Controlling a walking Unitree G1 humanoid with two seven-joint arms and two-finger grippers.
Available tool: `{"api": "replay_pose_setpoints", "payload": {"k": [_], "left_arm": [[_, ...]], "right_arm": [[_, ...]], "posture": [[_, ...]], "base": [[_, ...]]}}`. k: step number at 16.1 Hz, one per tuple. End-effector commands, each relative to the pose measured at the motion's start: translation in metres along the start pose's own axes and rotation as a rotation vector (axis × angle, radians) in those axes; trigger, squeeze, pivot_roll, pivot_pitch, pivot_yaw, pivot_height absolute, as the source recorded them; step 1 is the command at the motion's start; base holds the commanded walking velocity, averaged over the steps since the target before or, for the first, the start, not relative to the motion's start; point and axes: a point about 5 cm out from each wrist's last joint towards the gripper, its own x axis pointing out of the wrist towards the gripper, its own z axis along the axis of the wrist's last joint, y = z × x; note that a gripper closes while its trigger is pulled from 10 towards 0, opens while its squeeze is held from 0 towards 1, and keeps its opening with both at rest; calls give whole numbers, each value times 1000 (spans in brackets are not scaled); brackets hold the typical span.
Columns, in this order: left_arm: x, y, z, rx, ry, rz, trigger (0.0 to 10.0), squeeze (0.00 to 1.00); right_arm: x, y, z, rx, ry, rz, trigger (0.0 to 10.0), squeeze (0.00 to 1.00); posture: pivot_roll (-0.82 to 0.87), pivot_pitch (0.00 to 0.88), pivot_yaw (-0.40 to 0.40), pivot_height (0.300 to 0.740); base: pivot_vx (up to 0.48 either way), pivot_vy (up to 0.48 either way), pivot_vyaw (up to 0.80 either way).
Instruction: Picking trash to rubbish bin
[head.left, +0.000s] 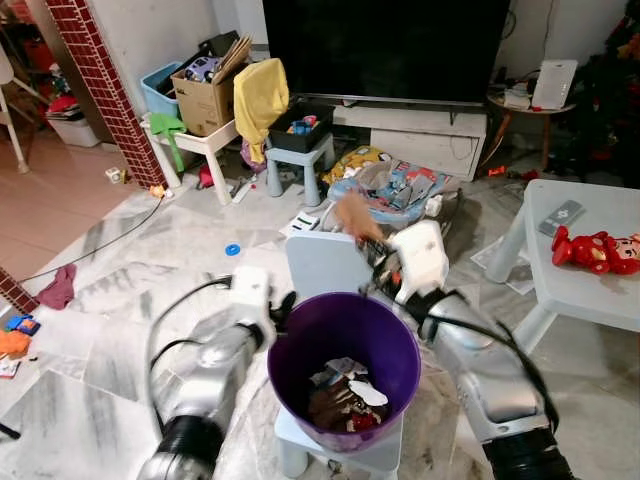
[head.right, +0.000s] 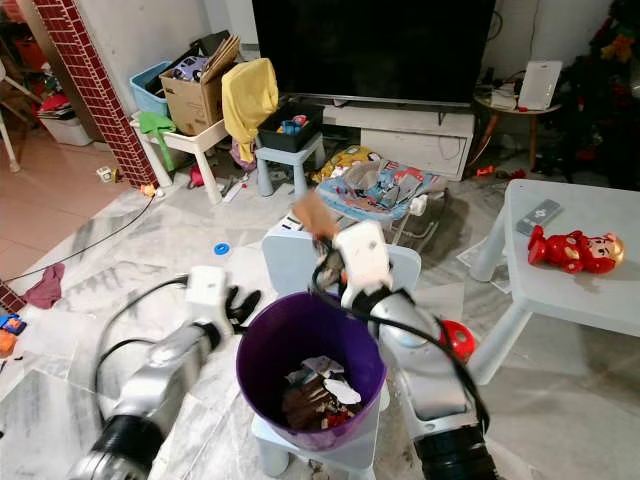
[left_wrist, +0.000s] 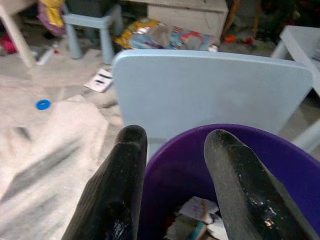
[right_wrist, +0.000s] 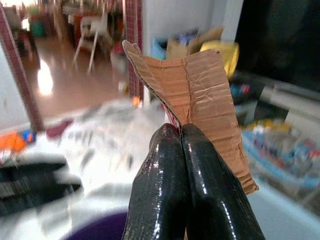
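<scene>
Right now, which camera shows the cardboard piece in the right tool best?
The right wrist view: the cardboard piece is sharp and close, pinched in the shut right tool. In both eye views it is a small, blurred brown scrap above the purple bin.

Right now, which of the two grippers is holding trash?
The right gripper, shut on a piece of brown cardboard above the purple bin; the left gripper holds nothing.
</scene>
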Motion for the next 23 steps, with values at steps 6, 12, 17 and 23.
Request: {"api": "replay_pose_setpoints", "payload": {"k": [6,12,17,23], "left_arm": [[-59,21,-8,141,-13,-80,10000,0],[-88,18,-26,74,103,-125,10000,0],[-82,18,-23,81,115,-135,10000,0],[-65,12,-7,101,61,-143,10000,0]], "right_arm": [[24,20,-57,-72,296,131,10000,0],[21,33,-91,-57,465,249,10000,1000],[20,32,-94,-54,456,244,10000,1000],[22,21,-83,-45,363,143,10000,1000]], "posture": [[-41,0,55,740],[-11,0,55,740],[-27,0,64,740],[-44,0,62,740]], "base": [[0,0,0],[0,0,0],[0,0,0],[0,0,0]]}}
